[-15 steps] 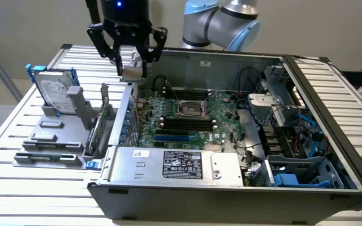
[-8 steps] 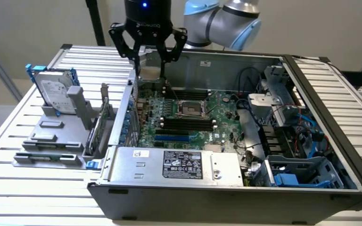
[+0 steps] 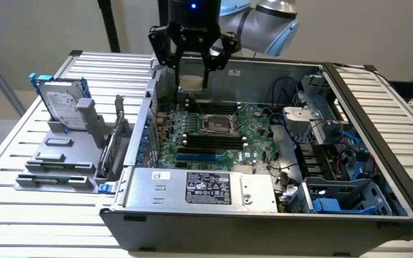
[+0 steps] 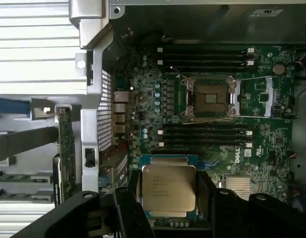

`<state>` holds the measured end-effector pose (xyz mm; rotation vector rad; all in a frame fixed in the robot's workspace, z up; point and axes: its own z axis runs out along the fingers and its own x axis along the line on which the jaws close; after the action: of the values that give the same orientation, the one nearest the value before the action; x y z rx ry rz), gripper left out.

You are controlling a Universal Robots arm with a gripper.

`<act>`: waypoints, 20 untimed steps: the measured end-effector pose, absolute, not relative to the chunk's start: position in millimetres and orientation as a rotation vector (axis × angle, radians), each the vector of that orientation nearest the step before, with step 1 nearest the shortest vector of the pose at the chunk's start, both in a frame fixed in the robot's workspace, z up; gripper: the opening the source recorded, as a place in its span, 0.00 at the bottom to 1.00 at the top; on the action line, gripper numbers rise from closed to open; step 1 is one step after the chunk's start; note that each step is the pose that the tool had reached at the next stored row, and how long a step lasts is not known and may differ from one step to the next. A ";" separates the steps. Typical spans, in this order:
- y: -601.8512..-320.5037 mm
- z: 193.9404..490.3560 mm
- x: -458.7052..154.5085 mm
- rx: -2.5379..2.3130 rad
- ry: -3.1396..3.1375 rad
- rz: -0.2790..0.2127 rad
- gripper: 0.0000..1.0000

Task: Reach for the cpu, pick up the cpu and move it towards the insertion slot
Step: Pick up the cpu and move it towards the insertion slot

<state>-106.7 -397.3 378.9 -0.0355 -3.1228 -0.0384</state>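
My gripper (image 3: pixel 192 81) hangs over the back of the open computer case, shut on the cpu (image 3: pixel 191 83), a small flat square chip showing its pale tan side in the exterior view. The wrist view looks down on the chip's silvery top (image 4: pixel 168 191) between the two black fingers (image 4: pixel 127 208). The insertion slot (image 3: pixel 217 124), a square socket with a shiny metal frame and a dark centre, lies on the green motherboard, lower than the chip and a little toward the exterior view's right. In the wrist view the slot (image 4: pixel 211 98) lies open and uncovered.
Long black memory slots (image 3: pixel 210 142) flank the socket. A silver power supply (image 3: pixel 199 188) fills the case's front. Cables and drive bays (image 3: pixel 328 150) crowd the exterior view's right. A hard drive (image 3: pixel 63 105) stands in a grey holder outside the case wall (image 3: pixel 146 118).
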 end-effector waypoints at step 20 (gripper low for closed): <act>-353.9 359.8 -46.6 -0.036 -3.123 -0.039 0.55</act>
<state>-46.6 -353.9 359.8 -0.0356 -3.1228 -0.0386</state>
